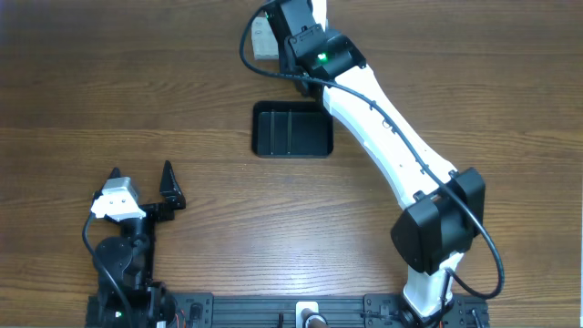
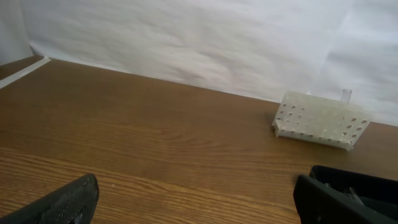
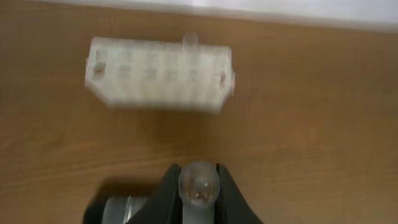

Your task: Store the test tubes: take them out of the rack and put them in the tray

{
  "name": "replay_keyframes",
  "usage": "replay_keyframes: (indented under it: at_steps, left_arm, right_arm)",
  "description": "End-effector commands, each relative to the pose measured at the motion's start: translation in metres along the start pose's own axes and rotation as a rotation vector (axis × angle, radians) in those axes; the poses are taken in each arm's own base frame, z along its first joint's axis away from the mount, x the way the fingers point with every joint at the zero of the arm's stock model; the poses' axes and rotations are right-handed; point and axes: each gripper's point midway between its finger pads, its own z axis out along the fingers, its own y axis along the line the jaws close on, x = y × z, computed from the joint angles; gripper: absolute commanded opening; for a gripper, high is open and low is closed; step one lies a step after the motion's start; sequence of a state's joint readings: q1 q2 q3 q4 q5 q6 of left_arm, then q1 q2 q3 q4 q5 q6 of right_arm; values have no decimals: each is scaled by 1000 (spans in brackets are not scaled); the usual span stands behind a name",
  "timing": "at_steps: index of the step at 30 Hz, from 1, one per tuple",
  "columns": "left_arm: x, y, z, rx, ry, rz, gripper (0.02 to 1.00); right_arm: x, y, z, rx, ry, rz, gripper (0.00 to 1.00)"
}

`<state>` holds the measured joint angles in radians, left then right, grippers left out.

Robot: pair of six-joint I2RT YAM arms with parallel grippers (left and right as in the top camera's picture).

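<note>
right arm point(image 1: 383, 128) outstretched, tool point(image 3: 197, 179) clamping test tube point(image 3: 199, 188) | left arm point(image 1: 127, 244) folded

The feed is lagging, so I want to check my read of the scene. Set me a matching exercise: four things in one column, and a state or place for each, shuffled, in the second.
Things
1. left end effector
2. right end effector
3. rack
4. tray

States
A. black, lying apart from the rack
B. shut on a test tube
C. open, holding nothing
D. white, with one tube standing in it

Pairs: 1-C, 2-B, 3-D, 4-A
</note>
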<state>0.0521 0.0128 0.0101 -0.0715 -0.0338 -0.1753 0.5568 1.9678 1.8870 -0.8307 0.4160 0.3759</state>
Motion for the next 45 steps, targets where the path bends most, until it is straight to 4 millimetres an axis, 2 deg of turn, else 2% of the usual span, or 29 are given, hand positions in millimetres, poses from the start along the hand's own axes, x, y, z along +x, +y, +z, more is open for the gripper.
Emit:
replay_keyframes:
  at_steps: [1, 4, 8, 11, 22, 25, 31, 38, 45]
  left_arm:
    - [0, 2, 0, -12, -6, 14, 998]
    - [0, 2, 0, -12, -6, 14, 996]
    - [0, 2, 0, -12, -6, 14, 998]
    - [0, 2, 0, -12, -6, 14, 998]
    - [0, 2, 0, -12, -6, 14, 998]
    - [0, 2, 0, -12, -6, 14, 998]
    - [0, 2, 0, -12, -6, 14, 998]
    - [0, 2, 0, -12, -6, 14, 998]
    - [0, 2, 0, -12, -6, 14, 1000]
  right_arm:
    - [22, 14, -22, -68, 105, 152, 56]
    - [40, 11, -22, -49, 176, 173, 49]
    - [56, 5, -21, -11, 239, 178, 88]
    - [73, 5, -15, 3, 306, 165, 40]
    - [113, 12, 13, 13, 463, 159, 38]
    - [119, 9, 23, 30, 484, 159, 38]
    - [120, 0, 42, 50, 486, 184, 40]
    - [116, -8, 51, 59, 479, 210, 47]
    - [127, -3, 60, 59, 512, 201, 53]
